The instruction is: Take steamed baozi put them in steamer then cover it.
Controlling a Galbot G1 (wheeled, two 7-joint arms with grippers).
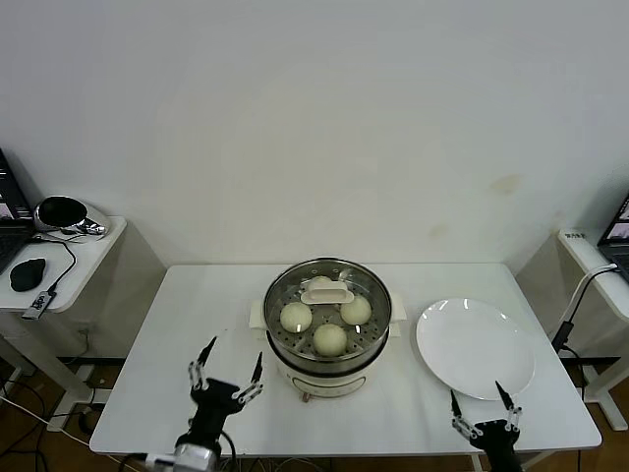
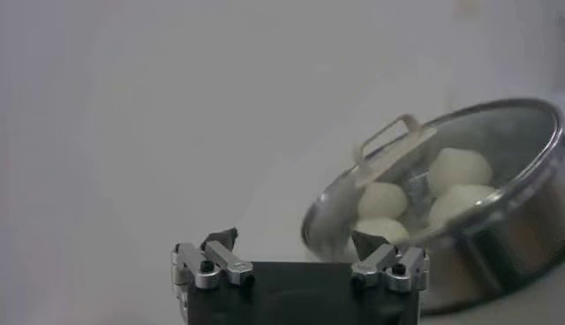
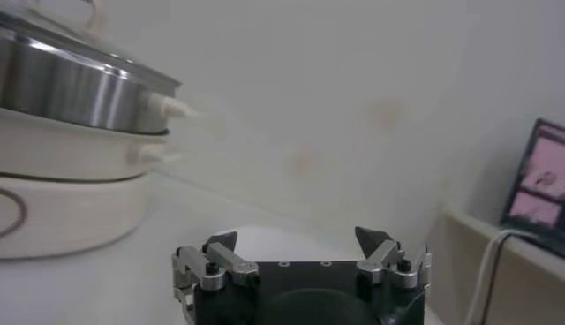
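Note:
The steamer [image 1: 329, 366] stands at the table's centre, a shiny steel pot on a white base. Its clear glass cover [image 1: 327, 294] with a cream bar handle lies on top. Through the glass I see several steamed baozi [image 1: 296, 317] on the perforated tray. My left gripper [image 1: 229, 362] stands open and empty over the table, just left of and nearer than the steamer. In the left wrist view the covered steamer [image 2: 494, 256] lies beyond the left gripper [image 2: 294, 238]. My right gripper [image 1: 484, 398] hangs open at the front right, near the plate's edge, empty [image 3: 298, 237].
A bare white plate [image 1: 476, 347] lies right of the steamer. Side tables flank the white table: one at the left with a black mouse [image 1: 27, 273] and a cable, one at the right [image 1: 595, 261]. The wall stands close behind.

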